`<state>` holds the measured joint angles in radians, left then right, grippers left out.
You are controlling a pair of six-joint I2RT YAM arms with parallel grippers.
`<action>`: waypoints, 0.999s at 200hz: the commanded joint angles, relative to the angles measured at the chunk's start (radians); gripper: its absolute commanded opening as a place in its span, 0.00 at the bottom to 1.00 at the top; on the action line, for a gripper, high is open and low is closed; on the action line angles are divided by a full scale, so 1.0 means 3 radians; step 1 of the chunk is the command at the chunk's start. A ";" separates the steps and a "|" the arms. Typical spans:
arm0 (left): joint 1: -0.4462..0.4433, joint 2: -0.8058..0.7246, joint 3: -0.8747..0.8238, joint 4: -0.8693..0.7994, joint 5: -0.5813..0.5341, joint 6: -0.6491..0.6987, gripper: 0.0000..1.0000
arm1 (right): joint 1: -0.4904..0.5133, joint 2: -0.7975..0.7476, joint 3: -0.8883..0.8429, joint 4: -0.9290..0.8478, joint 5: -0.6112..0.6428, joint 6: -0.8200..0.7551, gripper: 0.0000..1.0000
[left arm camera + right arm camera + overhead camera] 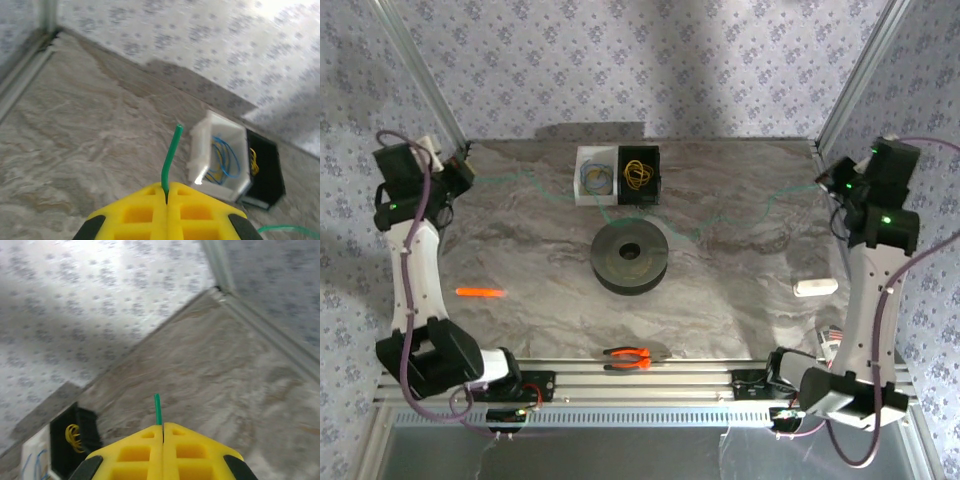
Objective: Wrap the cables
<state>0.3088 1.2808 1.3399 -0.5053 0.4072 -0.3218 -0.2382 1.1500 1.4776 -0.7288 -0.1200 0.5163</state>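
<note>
Left wrist: left gripper [167, 192] clenched on end of green cable [171, 150], stub poking up past yellow fingers [140, 212]. White box [199, 150] with blue coil [227, 160] lies beyond.

Right wrist: right gripper [163, 429] pinches cable's other end.

Top: cable strung slack across table [520, 250], passing far side of dark spool [631, 257].

Best course, likely: keep left pinch firm, open right gripper, feed evenly, steer slack clear of white box.

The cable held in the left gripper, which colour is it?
Green. The cable shows best in the left wrist view, pinched by the left gripper.
</note>
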 commanded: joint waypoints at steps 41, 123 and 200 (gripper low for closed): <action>-0.0420 -0.0745 -0.0362 -0.0068 -0.0721 -0.0134 0.00 | 0.1113 0.0719 0.0040 0.0640 0.0601 0.0345 0.00; -0.0530 -0.0809 -0.0516 0.0240 -0.1010 -0.0364 0.00 | 0.1181 0.1421 0.0638 0.0323 0.0964 0.0264 0.12; -0.0705 -0.0509 -0.0384 0.0616 -0.1441 -0.0599 0.00 | 0.1003 0.1789 0.1006 0.0199 0.0519 0.0094 0.86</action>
<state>0.1200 1.0969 1.1862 -0.3862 0.0330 -0.4736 0.0692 1.6691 1.7336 -0.6453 0.1032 0.5728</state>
